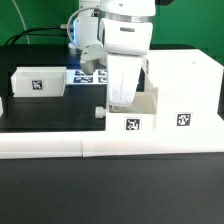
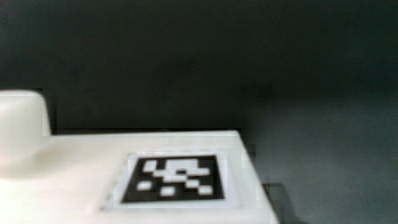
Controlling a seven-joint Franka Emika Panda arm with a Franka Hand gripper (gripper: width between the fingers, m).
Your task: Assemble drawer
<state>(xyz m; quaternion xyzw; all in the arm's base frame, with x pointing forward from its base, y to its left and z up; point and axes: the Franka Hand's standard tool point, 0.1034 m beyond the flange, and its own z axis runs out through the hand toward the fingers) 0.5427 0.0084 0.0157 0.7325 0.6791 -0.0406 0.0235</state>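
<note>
The drawer's tall white shell [image 1: 186, 88] stands at the exterior view's right, with a tag on its front. A small white tray [image 1: 128, 118] with a tag and a knob [image 1: 99, 113] sits right beside the shell's open side. My gripper [image 1: 122, 98] reaches straight down into this tray and is closed on its tagged wall. In the wrist view the tagged wall [image 2: 178, 178] fills the lower frame, with the knob [image 2: 18, 130] beside it and one dark fingertip [image 2: 285, 203] against its edge. A second tagged tray [image 1: 38, 82] lies apart at the exterior view's left.
The long low white border wall [image 1: 90, 146] runs along the table's front, just before the held tray. The marker board [image 1: 88, 74] lies at the back behind my arm. The table top is black [image 2: 214, 60].
</note>
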